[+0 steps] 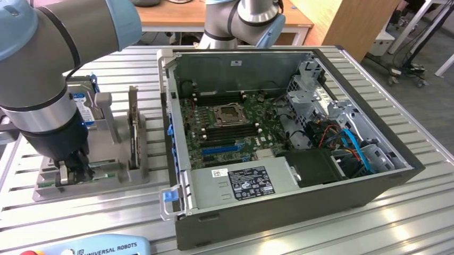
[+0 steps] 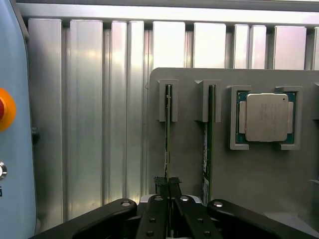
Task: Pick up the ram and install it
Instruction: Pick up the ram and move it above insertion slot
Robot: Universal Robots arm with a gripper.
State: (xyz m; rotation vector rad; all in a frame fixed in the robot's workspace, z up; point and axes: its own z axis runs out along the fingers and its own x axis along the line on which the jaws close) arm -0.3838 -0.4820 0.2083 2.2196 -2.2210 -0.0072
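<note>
Gripper point(image 2: 168, 185) clamped on ram point(image 2: 168, 124). Second stick point(image 2: 211, 129) just beside it, narrow gap. CPU point(image 2: 264, 117) well clear. On holder point(image 1: 114, 181): drive point(image 1: 82, 101) upright behind gripper, dark card point(image 1: 133, 125) upright towards case point(image 1: 284, 218). Case top open. Pendant point(image 1: 92, 247) near bench point(image 1: 106, 219) edge.

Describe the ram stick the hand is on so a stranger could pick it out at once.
Beside the open computer case, on the exterior view's left, lies a grey holder tray. Two thin green sticks stand edge-up in its slots beside a square silver processor chip. The ram is the one farther from the chip than the second stick, pinched in the closed hand.
</note>
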